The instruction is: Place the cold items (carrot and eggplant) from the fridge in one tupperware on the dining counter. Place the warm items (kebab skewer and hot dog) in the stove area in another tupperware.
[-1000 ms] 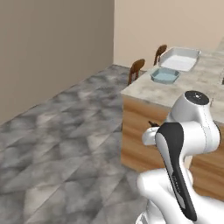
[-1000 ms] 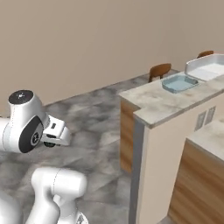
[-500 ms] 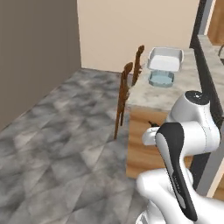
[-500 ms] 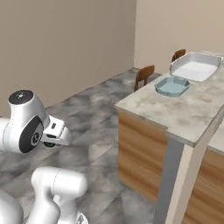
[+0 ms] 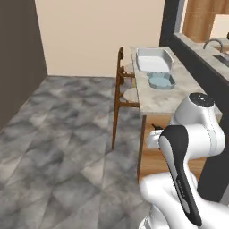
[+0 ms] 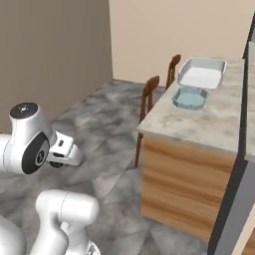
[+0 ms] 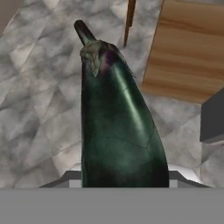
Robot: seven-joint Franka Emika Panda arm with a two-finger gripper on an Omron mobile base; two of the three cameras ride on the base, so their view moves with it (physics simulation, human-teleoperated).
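A dark purple-green eggplant [image 7: 118, 122] with a stem cap stands up along the hand view, and my gripper [image 6: 59, 160] is shut on its lower end, with the fingertips showing on either side of it. I carry it low over the grey stone floor, short of the dining counter [image 5: 157, 100]. On that counter sit a small pale-blue tupperware [image 5: 161, 81] [image 6: 190, 97] and, beyond it, a larger white tupperware [image 5: 154, 59] [image 6: 201, 72]. Both look empty from here. The carrot, kebab skewer and hot dog are out of view.
Two wooden chairs [image 5: 123, 89] [image 6: 148, 94] are tucked against the counter's left side. The counter's wood end panel [image 6: 184, 184] faces me. A dark tall unit [image 5: 172, 18] and a sink faucet [image 5: 214, 42] lie to the right. Open floor [image 5: 58, 147] spreads left.
The base has driven and turned, so the whole scene shifted: the dining counter and its tupperwares now sit closer and more end-on. The arm's pose and its hold on the eggplant are unchanged.
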